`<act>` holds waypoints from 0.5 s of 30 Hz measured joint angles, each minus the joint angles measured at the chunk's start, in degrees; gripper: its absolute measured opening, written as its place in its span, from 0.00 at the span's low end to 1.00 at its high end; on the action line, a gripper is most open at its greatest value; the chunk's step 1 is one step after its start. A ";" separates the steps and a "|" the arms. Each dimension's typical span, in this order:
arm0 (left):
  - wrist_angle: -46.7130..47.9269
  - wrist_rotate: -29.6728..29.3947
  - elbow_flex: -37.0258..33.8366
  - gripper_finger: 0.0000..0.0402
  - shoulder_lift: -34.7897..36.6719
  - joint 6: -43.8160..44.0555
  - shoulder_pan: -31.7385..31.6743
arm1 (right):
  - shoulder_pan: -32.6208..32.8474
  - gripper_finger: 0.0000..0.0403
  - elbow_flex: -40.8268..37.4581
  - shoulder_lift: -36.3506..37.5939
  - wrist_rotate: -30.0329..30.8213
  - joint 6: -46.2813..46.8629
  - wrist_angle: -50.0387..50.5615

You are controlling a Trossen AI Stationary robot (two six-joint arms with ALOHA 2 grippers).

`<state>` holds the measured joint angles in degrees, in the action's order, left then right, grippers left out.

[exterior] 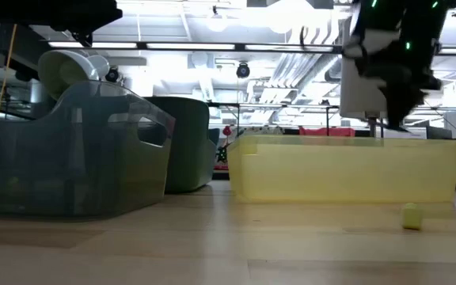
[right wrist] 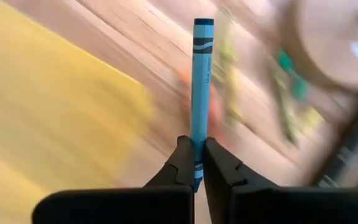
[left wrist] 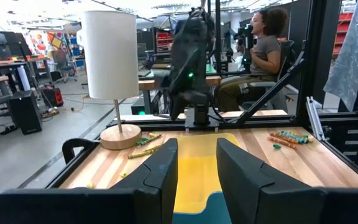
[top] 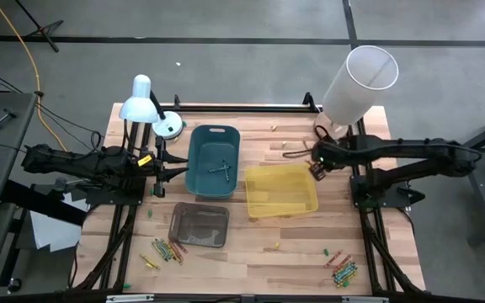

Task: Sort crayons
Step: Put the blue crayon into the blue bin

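My right gripper (top: 317, 168) hangs over the table beside the yellow bin's (top: 281, 192) far right corner, shut on a blue crayon (right wrist: 202, 81). My left gripper (left wrist: 197, 168) stays level at the table's left side, next to the teal bin (top: 213, 160), open with nothing between its fingers. Loose crayons lie flat on the wood in three places: a group near the front left (top: 165, 251), a group near the front right (top: 342, 269), and a few by the big lamp's foot (top: 297, 150). A grey bin (top: 199, 225) stands near the front. My right gripper pinches the blue crayon's one end (right wrist: 196, 163) between its two fingers (right wrist: 180, 163). The crayon runs along the fingers and sticks straight out past their tips. It is lifted clear of the table, and the gripper slants down from the table's right side.
A tall white lamp (top: 356, 80) stands at the far right, close behind my right arm, and a small white desk lamp (top: 144, 101) stands at the far left. A small yellow-green bit (exterior: 411, 215) lies in front of the yellow bin. A person (left wrist: 263, 50) sits beyond the table.
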<state>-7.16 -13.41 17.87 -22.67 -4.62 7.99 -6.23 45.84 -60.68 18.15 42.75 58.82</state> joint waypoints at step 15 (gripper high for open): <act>-0.03 0.00 0.00 0.25 -0.01 1.51 -0.04 | 18.02 0.00 0.04 -15.46 11.02 -34.55 -72.54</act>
<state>-7.19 -13.41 17.87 -22.68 -3.11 7.94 11.79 45.89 -76.14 29.17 8.20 -13.72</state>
